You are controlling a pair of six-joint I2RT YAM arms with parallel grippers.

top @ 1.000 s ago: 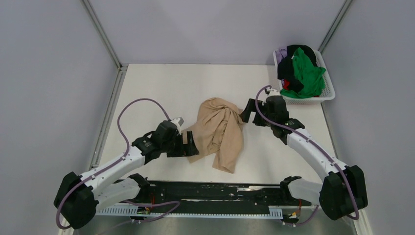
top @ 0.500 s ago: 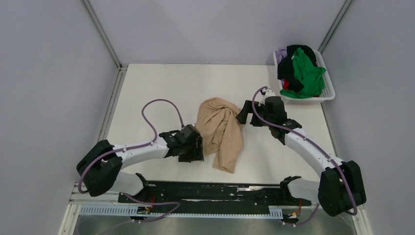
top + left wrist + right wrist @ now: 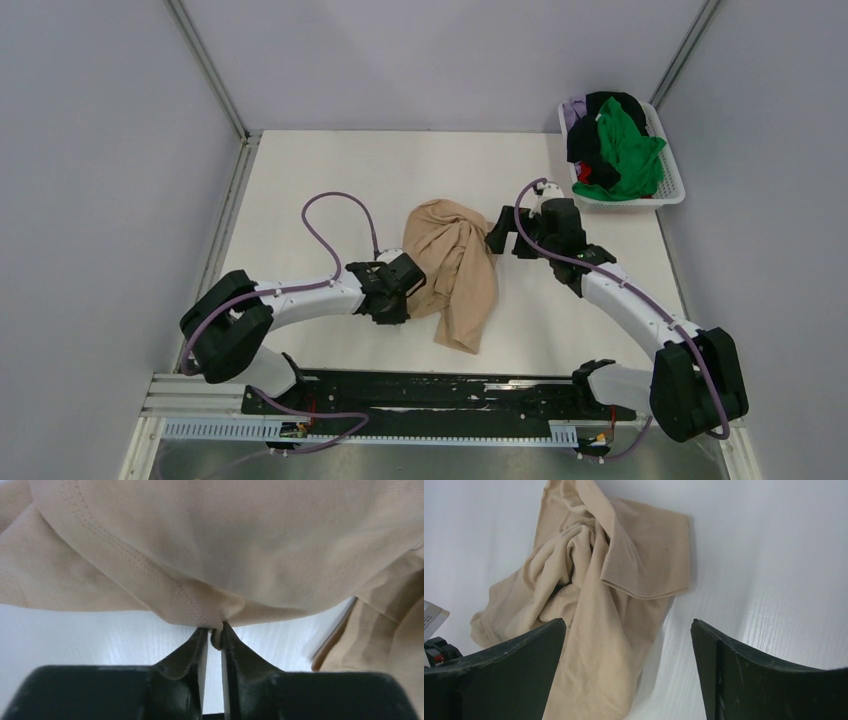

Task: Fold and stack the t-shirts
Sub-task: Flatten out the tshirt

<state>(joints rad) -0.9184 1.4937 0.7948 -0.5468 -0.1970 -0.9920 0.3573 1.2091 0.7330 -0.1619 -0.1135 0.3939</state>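
White table point(image 3: 330, 180) carries one crumpled tan t-shirt point(image 3: 450, 265). My left pincer point(image 3: 214, 630) is clamped on its stitched hem, right pincer point(image 3: 627, 625) apart above it; next, probably pull it flat.

Shows a tan shirt point(image 3: 452, 270) bunched in folds at tabletop point(image 3: 330, 180) centre, one tail trailing toward 6 o'clock, stitched hem at 8 o'clock pinched in left fingers point(image 3: 185, 655). Shows green shirt point(image 3: 628, 150), black shirt point(image 3: 585, 140), purple shirt point(image 3: 574, 108) and a bit of red shirt point(image 3: 588, 175) heaped together at 1 o'clock.
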